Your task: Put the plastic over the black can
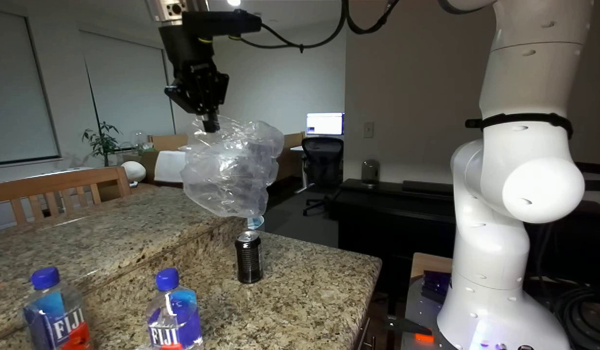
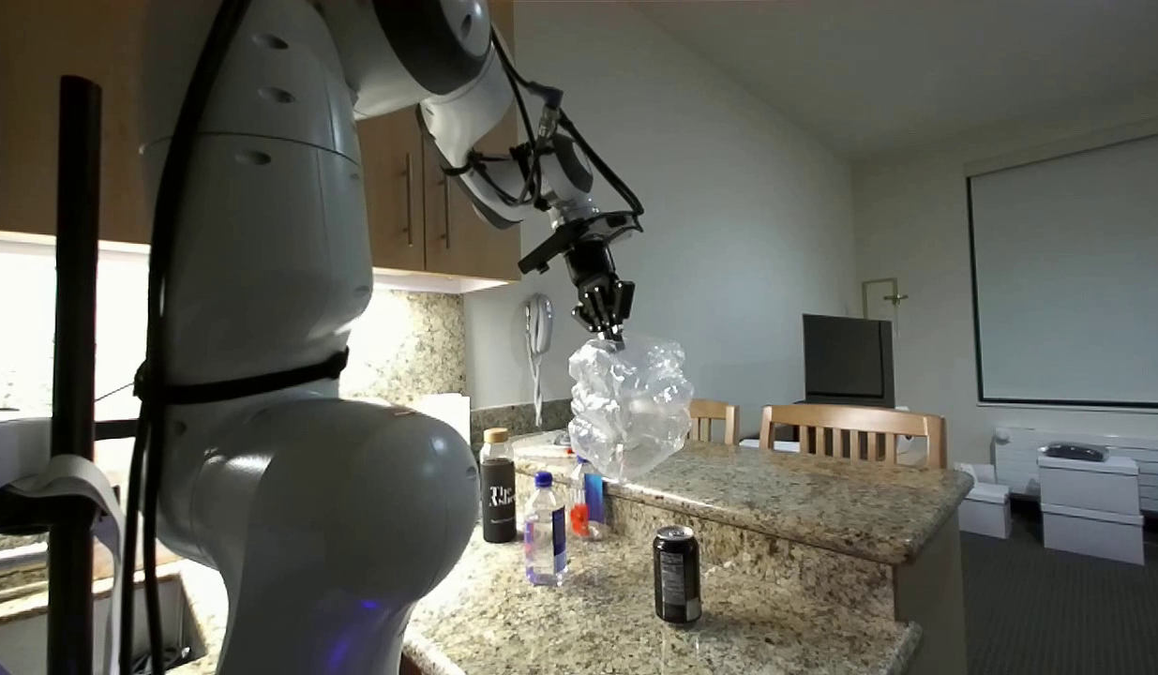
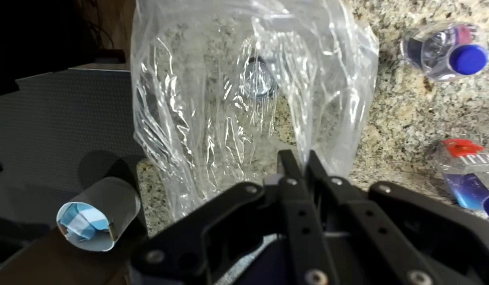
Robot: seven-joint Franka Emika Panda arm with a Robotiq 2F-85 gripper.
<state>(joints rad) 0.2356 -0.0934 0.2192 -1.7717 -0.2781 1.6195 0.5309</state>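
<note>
Plastic (image 1: 229, 170) hangs from gripper (image 3: 301, 159) above black can (image 2: 677, 574)

Its jaws stand nearly together, pinching a gathered fold of the clear, crinkled stuff — plain to see in the wrist view, where the creases run right in between them. Below, the plastic swells into shiny, wrinkled bulges, with a gap between it and the can in both exterior views.

The can stands upright on the granite counter (image 1: 304, 296), its silvery top in sight; from the wrist, that top shows through the plastic (a hazy, greyish round).

On the same counter, also upright, is a blue-capped FIJI bottle (image 1: 176, 316), with another FIJI bottle (image 1: 59, 316) close by the raised ledge (image 2: 775, 478). In an exterior view a dark bottle (image 2: 499, 502) with white lettering and a tan cap stands to the picture's left of these. A wooden chair (image 2: 850, 415) is past the ledge. The white arm (image 1: 489, 218) rises beside the counter, and a pale bin (image 3: 117, 202) holding something blue and white sits beyond the counter's edge — best seen from the wrist.
</note>
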